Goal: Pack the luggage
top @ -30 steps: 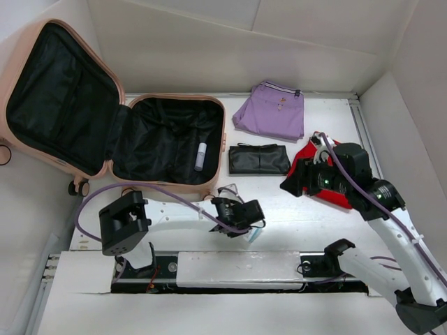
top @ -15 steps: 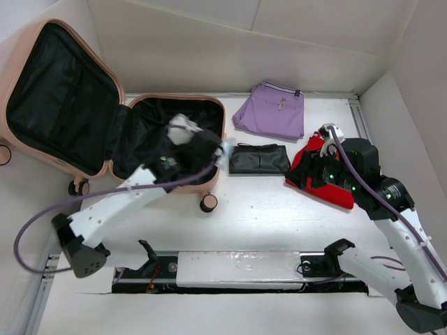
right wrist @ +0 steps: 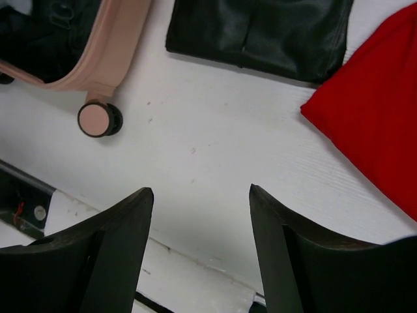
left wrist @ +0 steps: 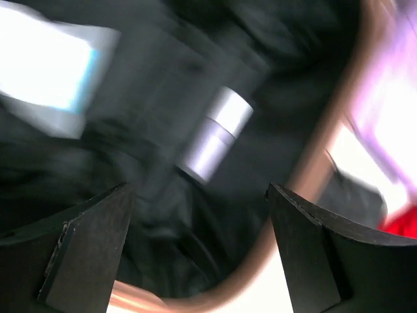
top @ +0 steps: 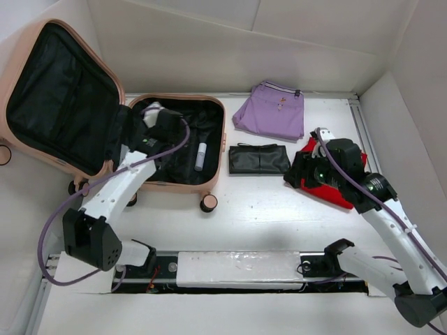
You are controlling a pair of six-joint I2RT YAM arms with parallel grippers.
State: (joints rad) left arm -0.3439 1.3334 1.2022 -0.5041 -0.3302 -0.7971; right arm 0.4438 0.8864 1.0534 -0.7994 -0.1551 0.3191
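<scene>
The peach-pink luggage point(top: 225, 139) lies open, its lid leaning up at the left and its black-lined base flat on the table. A white tube point(top: 201, 156) rests in the base. My left gripper point(top: 157, 124) hovers inside the base, open and holding nothing. The left wrist view is blurred: the gripper point(left wrist: 197, 189) sits over the black lining, near the tube point(left wrist: 215, 134), a white object with a pale blue edge point(left wrist: 49, 78) and the pink rim point(left wrist: 313, 163). My right gripper point(top: 299, 174) is open above bare table beside a red garment point(top: 332, 185).
A folded purple garment point(top: 271, 110) lies at the back. A flat black pouch point(top: 260, 159) sits between the luggage and the red garment point(right wrist: 384, 111). A caster wheel point(right wrist: 99, 119) sticks out from the luggage's near corner. White walls close in the table at the back and right.
The left arm swung from the table's front up into the luggage base, and its jaws went from shut to open. The right arm shifted only slightly.
</scene>
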